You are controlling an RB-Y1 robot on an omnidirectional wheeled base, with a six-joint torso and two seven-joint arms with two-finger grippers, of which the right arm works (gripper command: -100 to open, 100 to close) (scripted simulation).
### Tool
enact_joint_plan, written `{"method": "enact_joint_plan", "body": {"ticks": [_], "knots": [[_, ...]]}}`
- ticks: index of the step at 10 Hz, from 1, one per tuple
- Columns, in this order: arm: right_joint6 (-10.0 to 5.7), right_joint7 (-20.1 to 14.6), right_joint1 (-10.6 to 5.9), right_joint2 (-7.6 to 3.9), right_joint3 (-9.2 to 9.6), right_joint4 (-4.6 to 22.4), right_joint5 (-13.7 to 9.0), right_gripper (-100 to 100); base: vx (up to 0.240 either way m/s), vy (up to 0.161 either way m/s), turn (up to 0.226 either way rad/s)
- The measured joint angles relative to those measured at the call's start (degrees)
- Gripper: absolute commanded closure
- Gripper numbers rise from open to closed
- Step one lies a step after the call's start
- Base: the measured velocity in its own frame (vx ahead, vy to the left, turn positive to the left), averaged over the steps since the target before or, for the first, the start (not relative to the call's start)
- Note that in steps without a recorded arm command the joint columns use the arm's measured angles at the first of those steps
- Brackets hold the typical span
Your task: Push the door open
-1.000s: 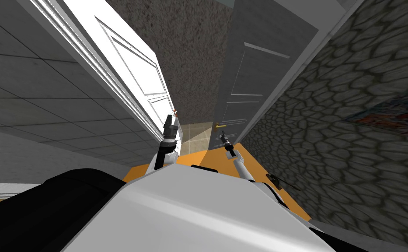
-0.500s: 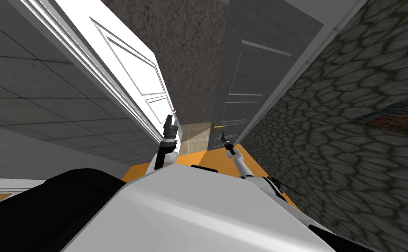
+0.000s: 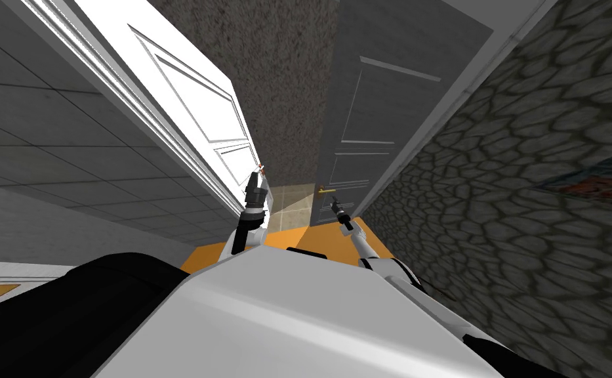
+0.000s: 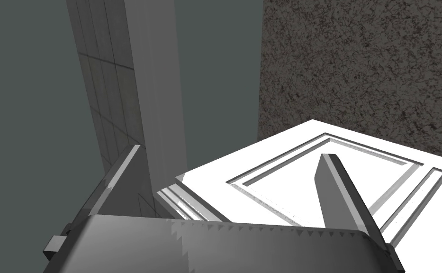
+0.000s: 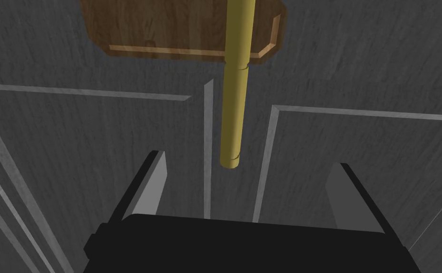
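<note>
Now our open right pincer [image 5: 248,161] faces the grey door [image 3: 376,118] at one o'clock, with the handle [image 5: 234,95] just ahead. Next we press forward. Our left pincer [image 4: 230,151] gapes too.

The grey door [image 5: 96,156] is matt with faint streaked grain. Its handle [image 5: 234,95] looks like smooth brass-coloured metal, on a brown wood-grained plate [image 5: 167,28]. The white door [image 3: 193,111] is smooth and bright. The far wall [image 3: 285,85] is rough and speckled, the right wall [image 3: 527,197] cobbled stone.
</note>
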Motion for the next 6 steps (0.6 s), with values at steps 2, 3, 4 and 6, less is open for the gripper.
{"method": "enact_joint_plan", "body": {"ticks": [2,3,4,6], "knots": [[0.21,-0.7,-0.49,-0.31,0.13,0.7,0.2,-100,0.060,-0.011,0.022],[0.28,-0.6,-0.49,-0.22,0.01,0.7,0.1,-100,0.182,0.055,0.033],[0.37,-0.4,-0.51,-0.15,-0.09,0.8,0.0,-100,0.178,0.070,0.030],[0.50,0.1,-0.72,0.17,-0.42,1.1,-0.3,-100,0.196,0.052,0.043]]}}
